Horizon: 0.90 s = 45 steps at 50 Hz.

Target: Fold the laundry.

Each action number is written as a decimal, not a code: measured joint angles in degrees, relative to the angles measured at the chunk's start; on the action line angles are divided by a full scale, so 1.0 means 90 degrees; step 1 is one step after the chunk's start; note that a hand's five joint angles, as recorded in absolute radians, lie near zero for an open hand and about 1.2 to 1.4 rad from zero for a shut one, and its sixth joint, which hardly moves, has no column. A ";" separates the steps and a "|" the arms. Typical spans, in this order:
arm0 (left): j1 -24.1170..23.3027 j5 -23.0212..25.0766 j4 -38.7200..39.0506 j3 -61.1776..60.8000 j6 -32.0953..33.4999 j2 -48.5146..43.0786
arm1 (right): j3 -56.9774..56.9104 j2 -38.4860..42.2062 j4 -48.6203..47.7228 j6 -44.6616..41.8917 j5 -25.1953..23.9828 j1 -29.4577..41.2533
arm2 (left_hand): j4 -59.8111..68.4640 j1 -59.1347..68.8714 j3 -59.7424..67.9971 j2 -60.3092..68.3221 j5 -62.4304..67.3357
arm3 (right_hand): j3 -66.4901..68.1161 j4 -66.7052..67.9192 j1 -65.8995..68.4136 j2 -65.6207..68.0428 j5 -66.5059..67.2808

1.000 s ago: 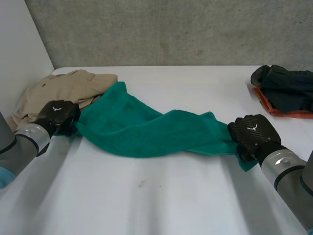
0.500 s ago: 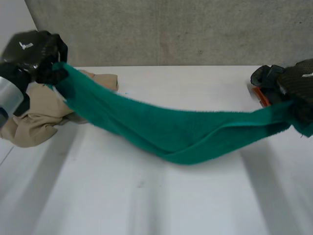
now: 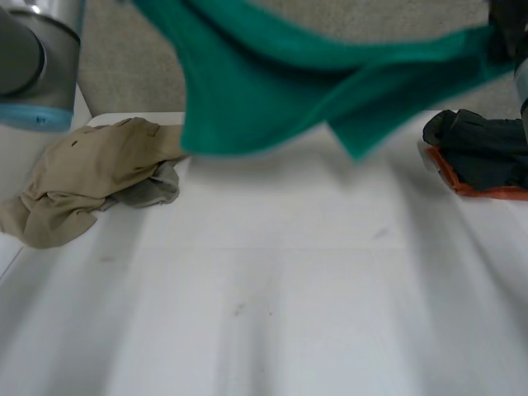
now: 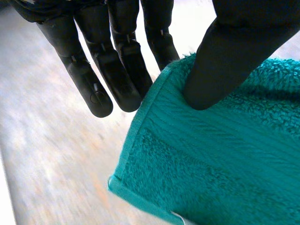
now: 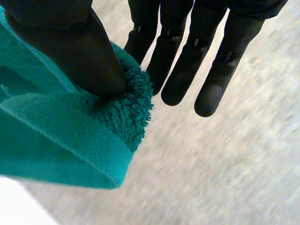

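Observation:
A green towel [image 3: 272, 91] hangs stretched in the air, high above the white table [image 3: 272, 297], sagging in the middle. In the left wrist view my left hand [image 4: 117, 70] pinches one end of the towel [image 4: 225, 159] between its thumb [image 4: 234, 56] and straight fingers, close to a corner. In the right wrist view my right hand [image 5: 187, 61] pinches the other end of the towel [image 5: 56, 136] under its thumb [image 5: 70, 51] at the hem. My left arm [image 3: 37, 58] rises at the far left, and my right hand [image 3: 511, 25] is at the far right.
A crumpled beige garment [image 3: 82, 177] lies at the table's back left. A dark garment on something orange [image 3: 483, 153] lies at the back right. A grey concrete wall stands behind the table.
Both hands have lifted the green towel from the table up high, spreading its ends apart. It now hangs clear of the table and the beige garment.

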 measured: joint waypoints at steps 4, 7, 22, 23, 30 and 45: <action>-0.0014 -0.0116 0.0228 -0.0135 -0.0154 0.0090 | 0.0524 -0.0245 -0.0525 0.0022 -0.0130 0.0099 | 0.0000 0.0001 0.0000 0.0001 0.0000 | 0.0000 0.0001 0.0000 0.0000 0.0004; -0.0020 -0.0129 0.0210 -0.0425 -0.0185 0.0114 | 0.0849 -0.0292 -0.0523 0.0006 -0.0275 0.0118 | 0.0000 0.0000 0.0000 0.0000 0.0000 | 0.0000 0.0001 0.0000 0.0000 0.0004; -0.0308 -0.0074 -0.0116 -0.2567 -0.0112 -0.0027 | 0.2804 0.0471 0.1680 -0.0973 -0.1237 0.0417 | 0.0000 0.0000 0.0009 0.0001 0.0000 | 0.0005 0.0002 0.0000 0.0005 0.0010; -0.0342 -0.0072 -0.0129 -0.2632 -0.0108 -0.0039 | 0.2948 0.0481 0.1921 -0.1185 -0.1261 0.0472 | 0.0000 0.0000 0.0009 0.0001 0.0000 | 0.0005 0.0002 0.0000 0.0005 0.0010; -0.0378 -0.0054 -0.0171 -0.2588 -0.0088 0.0009 | 0.3750 -0.0147 0.3980 -0.2478 -0.1325 0.0882 | 0.0000 0.0000 0.0009 0.0001 0.0000 | -0.1604 -0.1643 -0.1273 -0.1595 -0.1394; -0.0629 0.0306 -0.0638 -0.2529 -0.0052 0.0430 | 0.2060 -0.0965 0.3434 -0.0300 -0.1392 0.0671 | 0.0000 0.0000 0.0009 0.0001 0.0000 | -0.6239 -0.6277 -0.5764 -0.6182 -0.6046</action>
